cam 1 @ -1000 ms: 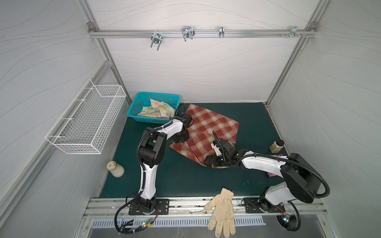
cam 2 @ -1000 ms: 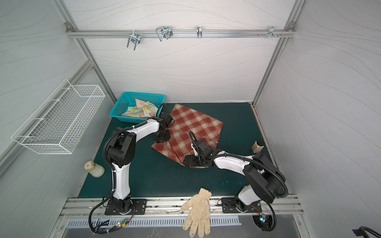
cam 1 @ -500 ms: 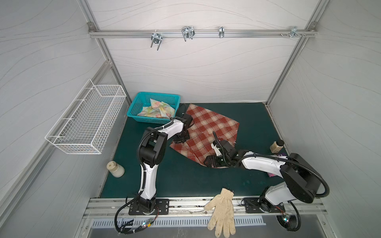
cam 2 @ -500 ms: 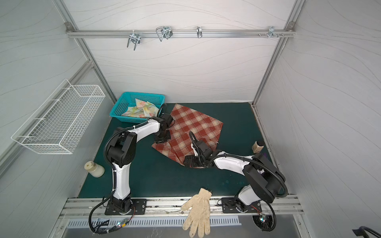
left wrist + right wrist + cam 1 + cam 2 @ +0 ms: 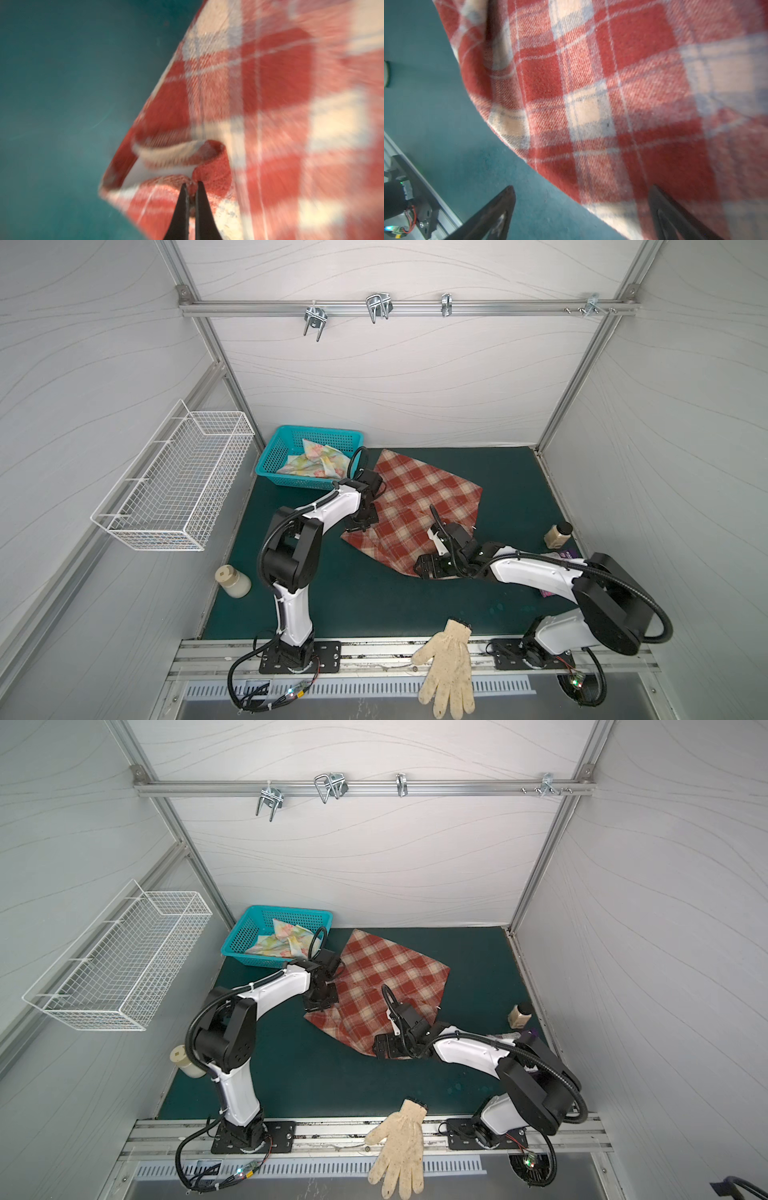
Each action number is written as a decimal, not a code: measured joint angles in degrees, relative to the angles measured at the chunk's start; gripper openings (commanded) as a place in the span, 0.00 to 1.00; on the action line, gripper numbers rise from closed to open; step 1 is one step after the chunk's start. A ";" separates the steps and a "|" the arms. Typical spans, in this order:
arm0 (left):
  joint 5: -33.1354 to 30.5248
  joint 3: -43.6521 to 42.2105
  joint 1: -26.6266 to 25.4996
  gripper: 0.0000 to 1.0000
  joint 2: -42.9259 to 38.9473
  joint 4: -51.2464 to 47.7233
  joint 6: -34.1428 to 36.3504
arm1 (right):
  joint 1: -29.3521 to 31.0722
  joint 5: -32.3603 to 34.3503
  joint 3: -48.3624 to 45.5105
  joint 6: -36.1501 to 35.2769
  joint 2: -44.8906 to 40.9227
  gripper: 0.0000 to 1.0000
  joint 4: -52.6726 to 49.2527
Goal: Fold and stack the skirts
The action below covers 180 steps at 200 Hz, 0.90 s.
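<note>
- The plaid skirt (image 5: pixel 419 506), rust-red and cream, lies spread on the green surface (image 5: pixel 374 605), toward the back and near the middle in both top views.
- The flowered skirt (image 5: pixel 316 462), pale yellow and blue, lies crumpled in the teal basket (image 5: pixel 269 456) at the back left corner. The basket stands just beside the plaid skirt's far corner.
- The left fingers (image 5: pixel 183 199) are pressed together on the left edge of the plaid skirt, with a pinch of the cloth between their tips. In the blurred left wrist view, a white lining shows in an opening of the cloth just beyond the tips.
- The right fingers (image 5: pixel 502 205) stand wide apart and hold nothing. They sit at the near right edge of the plaid skirt, one over the cloth and the other over bare surface. Whether they touch either cannot be told.
- A cream glove (image 5: pixel 449 664) lies across the metal rail (image 5: pixel 374 651) at the front, well apart from both skirts.
- A pale jar (image 5: pixel 232 581) stands at the left edge of the surface and a small bottle (image 5: pixel 557 534) at the right edge, both apart from the plaid skirt.
- A white wire basket (image 5: pixel 174 485) hangs on the left wall.
</note>
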 measured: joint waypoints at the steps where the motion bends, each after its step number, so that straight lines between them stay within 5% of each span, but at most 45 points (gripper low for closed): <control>1: 0.00 -0.09 0.00 0.00 -0.26 0.02 0.00 | 0.00 0.04 0.00 -0.07 -0.11 0.99 -0.09; 85: 1.88 -10.84 3.45 0.00 -27.30 3.41 -0.94 | 2.25 6.80 0.85 -7.65 -6.67 0.99 -4.90; 180: 7.56 -15.67 18.14 0.00 -30.67 6.25 0.57 | 16.59 17.86 2.67 -16.41 -0.85 0.94 -5.46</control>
